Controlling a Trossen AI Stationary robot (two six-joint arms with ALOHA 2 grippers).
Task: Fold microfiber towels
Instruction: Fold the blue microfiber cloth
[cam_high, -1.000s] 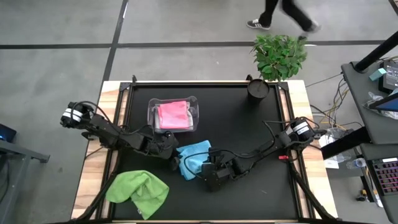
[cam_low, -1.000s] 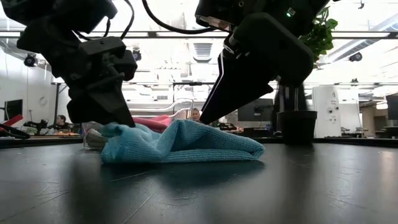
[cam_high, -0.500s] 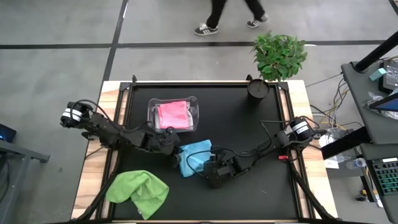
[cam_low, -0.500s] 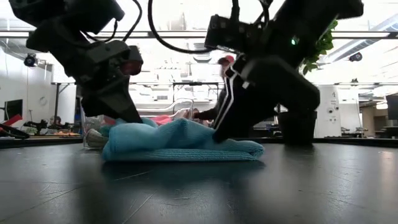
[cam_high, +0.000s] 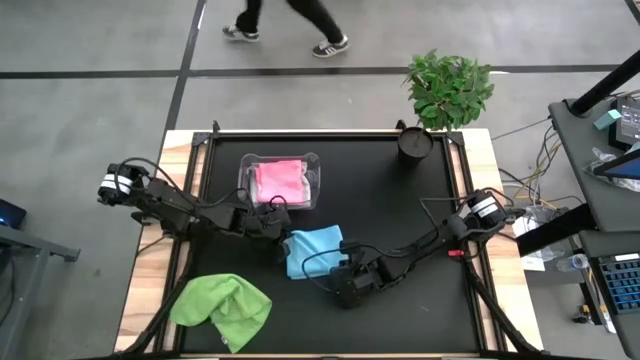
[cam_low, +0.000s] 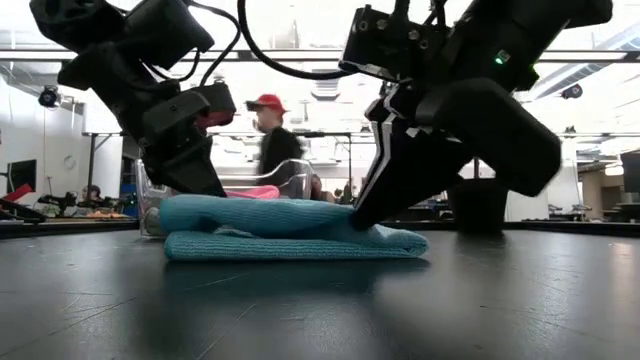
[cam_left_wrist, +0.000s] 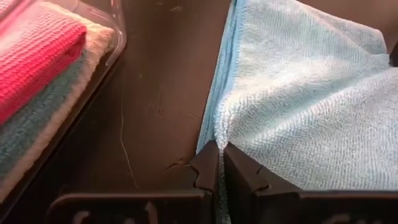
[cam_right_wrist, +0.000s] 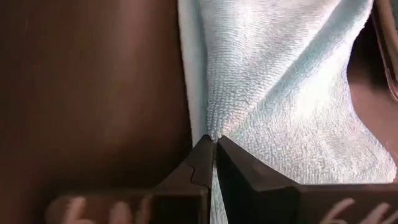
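A light blue microfiber towel (cam_high: 314, 250) lies in flat layers on the black table, also seen in the low view (cam_low: 290, 230). My left gripper (cam_high: 283, 233) (cam_left_wrist: 220, 155) is shut on its left edge. My right gripper (cam_high: 338, 272) (cam_right_wrist: 214, 149) is shut on its near right part. A pink towel (cam_high: 278, 182) lies on top of other folded towels in a clear tub (cam_high: 310, 192) at the far left. A lime green towel (cam_high: 222, 305) lies crumpled at the near left corner. My left gripper pinches the blue towel's left edge (cam_left_wrist: 217, 132) between its two fingertips, where the cloth puckers. It comes slanting down from the table's left. How many layers it has, I cannot tell. The towel rests on the table. My right gripper pinches a small pucker of the blue towel by its edge (cam_right_wrist: 212, 129) between its two fingertips. It comes slanting down from the near right. The towel lies on the table and creases run away from the pinch.
A dark pot (cam_high: 414, 142) with a green plant (cam_high: 448, 85) stands at the far right corner. The tub (cam_left_wrist: 93, 68) lies close beside my left gripper. Bare black table spreads to the right (cam_high: 420, 220). A person walks past beyond the far edge (cam_high: 290, 20).
The blue towel has gone from a humped, sprawling heap to a flatter, more compact stack. My right gripper has come down onto the towel's right end. My left gripper has shifted a little toward the far edge at the towel's left edge and rolled.
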